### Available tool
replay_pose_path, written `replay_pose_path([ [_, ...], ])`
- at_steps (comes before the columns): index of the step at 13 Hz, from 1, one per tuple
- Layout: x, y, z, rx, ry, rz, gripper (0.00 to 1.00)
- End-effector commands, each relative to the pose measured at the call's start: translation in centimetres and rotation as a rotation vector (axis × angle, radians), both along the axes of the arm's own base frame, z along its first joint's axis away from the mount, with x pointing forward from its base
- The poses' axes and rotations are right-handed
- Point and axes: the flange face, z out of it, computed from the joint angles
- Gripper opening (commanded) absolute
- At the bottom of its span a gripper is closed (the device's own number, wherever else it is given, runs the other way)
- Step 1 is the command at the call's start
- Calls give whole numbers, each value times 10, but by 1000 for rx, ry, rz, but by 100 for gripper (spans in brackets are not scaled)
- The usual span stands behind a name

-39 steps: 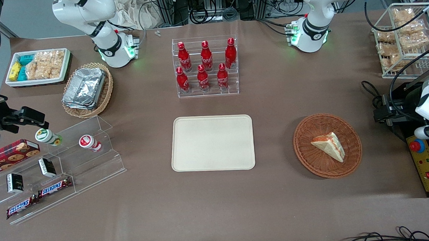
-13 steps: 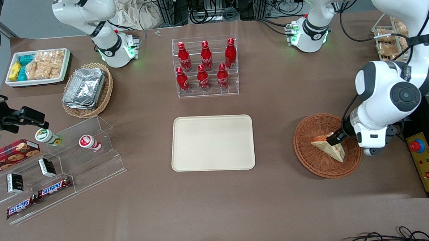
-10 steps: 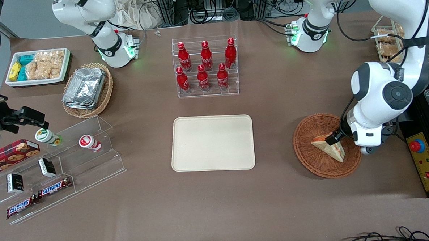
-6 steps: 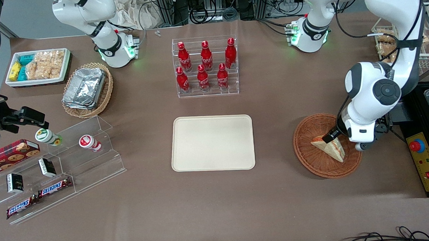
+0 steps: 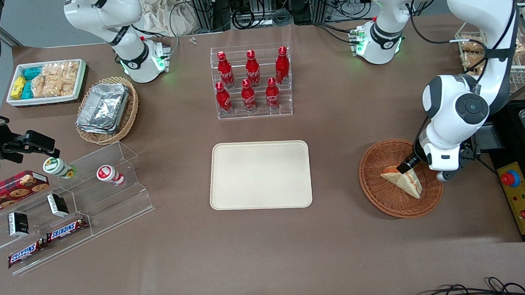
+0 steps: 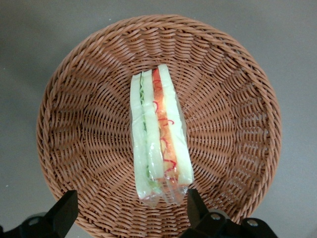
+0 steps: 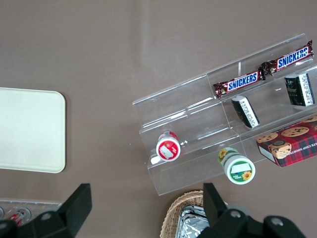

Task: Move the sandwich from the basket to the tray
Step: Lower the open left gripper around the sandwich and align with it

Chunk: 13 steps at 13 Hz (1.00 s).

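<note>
The tray (image 5: 260, 175) lies at 9 o'clock from the basket (image 5: 379, 191). The sandwich (image 6: 158, 134) rests edge-up at basket centre. The gripper (image 6: 130, 214) hovers above, fingers spread astride it. Descend centred; close across the bread faces gently.

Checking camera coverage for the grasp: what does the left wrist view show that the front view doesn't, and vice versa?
Left wrist only: the left gripper is open, its fingers straddling one end of the clear-wrapped triangular sandwich, whose orange-red and green filling layers face the camera.

Front only: the flat cream-beige tray, bare, toward the parked arm's end from the basket, and the acrylic rack of red bottles farther from the camera.

Both: the sandwich lying in the round reddish-brown wicker basket, gripper low over it.
</note>
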Motion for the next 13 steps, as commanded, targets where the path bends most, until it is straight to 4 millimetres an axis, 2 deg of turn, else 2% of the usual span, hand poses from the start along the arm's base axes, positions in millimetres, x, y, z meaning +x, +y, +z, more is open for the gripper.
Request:
replay_pose_path([
  [1, -9, 1, -7, 11, -35, 3, 100],
  [4, -8, 9, -15, 8, -36, 19, 100],
  [8, -5, 8, -27, 1, -39, 30, 100],
  [11, -2, 7, -13, 1, -59, 32, 100],
  [13, 7, 7, 0, -1, -79, 36, 99],
])
